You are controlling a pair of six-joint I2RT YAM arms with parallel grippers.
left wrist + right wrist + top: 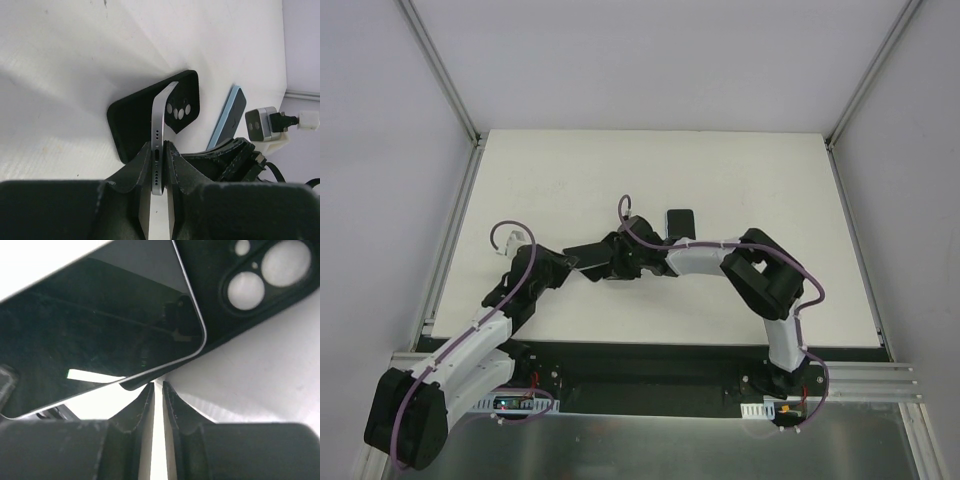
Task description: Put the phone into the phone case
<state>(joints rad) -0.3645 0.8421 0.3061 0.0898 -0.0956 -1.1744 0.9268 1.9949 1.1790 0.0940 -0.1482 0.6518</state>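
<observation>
Your left gripper [159, 149] is clamped on the phone [161, 112]: slim silver edge, port and speaker holes up, angled over the black phone case [131, 122] lying on the table [60, 75]. Right gripper [158, 386] is nearly closed at the case rim; grip unclear.

Two phones are here: a silver-edged phone [158, 120] and a blue phone [225, 120]. There is one black phone case [131, 120].
</observation>
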